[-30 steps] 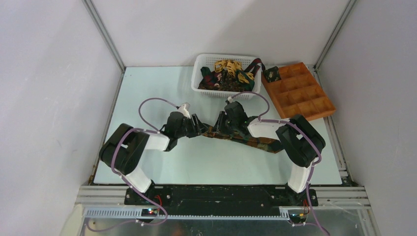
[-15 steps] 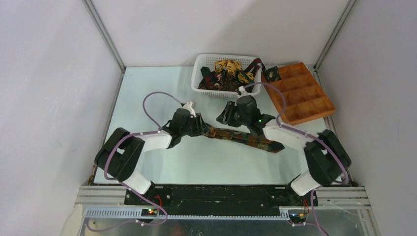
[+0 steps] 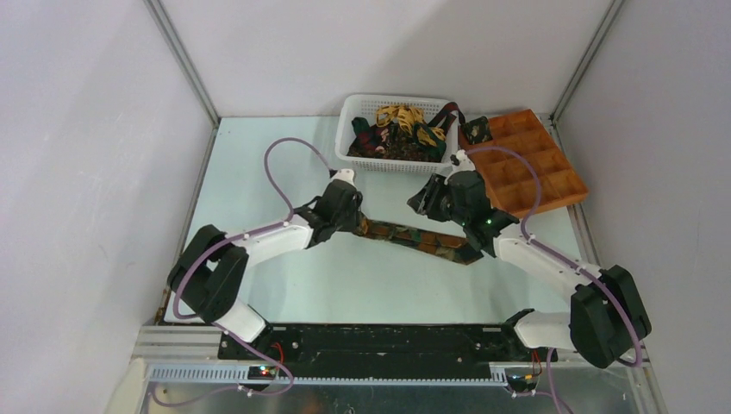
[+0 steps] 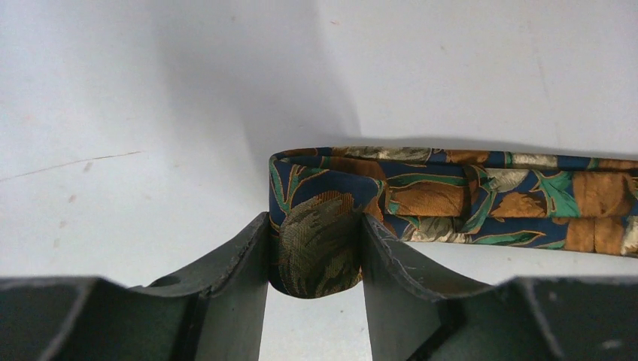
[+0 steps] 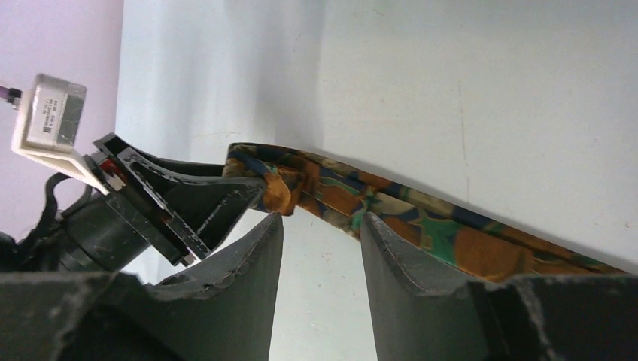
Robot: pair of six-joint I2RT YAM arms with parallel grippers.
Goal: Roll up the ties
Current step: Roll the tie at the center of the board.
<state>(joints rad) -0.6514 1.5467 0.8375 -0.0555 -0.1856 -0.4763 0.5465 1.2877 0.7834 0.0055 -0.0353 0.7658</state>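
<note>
- Left gripper: clamped tight on the folded end of the patterned tie, fabric pinched between both fingers.
- Patterned tie lies flat on the table, running rightward from that grip.
- Right gripper: jaws parted, empty, apart from the tie, near the white basket.
- Basket holds more ties; the tray sits beside it.

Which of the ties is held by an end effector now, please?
The leaf-patterned tie laid out on the table: the left end effector pinches its folded end. The others lie heaped in the white basket.
</note>
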